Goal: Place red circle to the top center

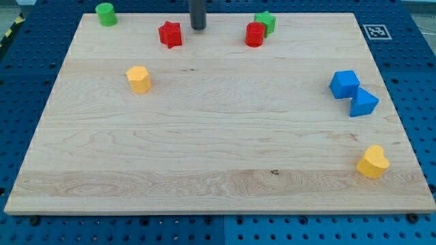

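My tip [198,27], a bare rod w/ no pincer to open or close, sits top-center between red star [170,34] & red circle [255,34], which touches the green star [266,22]; approach phase, next needs a swing round its right for a leftward push.

The rod's tip [198,28] rests on the wooden bench [218,156] near the view's top, between the red star [170,34] and the red circle [255,35]. A green star [266,21] touches the red circle. A green cylinder [105,13] sits top left, a yellow hexagon [139,79] below it. A blue cube [345,84], blue triangle [364,103] and yellow heart [373,162] sit right.
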Robot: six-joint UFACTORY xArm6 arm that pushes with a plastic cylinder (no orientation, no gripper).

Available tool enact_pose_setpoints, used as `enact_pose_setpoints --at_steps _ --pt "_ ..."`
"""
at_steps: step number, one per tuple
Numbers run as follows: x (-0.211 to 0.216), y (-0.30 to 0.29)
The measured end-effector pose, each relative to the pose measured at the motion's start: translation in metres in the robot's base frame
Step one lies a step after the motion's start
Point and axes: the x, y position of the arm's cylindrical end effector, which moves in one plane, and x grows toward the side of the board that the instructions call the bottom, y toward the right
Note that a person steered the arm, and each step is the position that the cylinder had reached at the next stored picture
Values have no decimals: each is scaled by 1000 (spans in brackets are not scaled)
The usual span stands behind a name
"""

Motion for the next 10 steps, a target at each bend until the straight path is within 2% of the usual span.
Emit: enact_pose_setpoints --at_steps 1,4,7,10 --pt "39 4" --pt "64 129" --pt "33 130" --pt "-1 75"
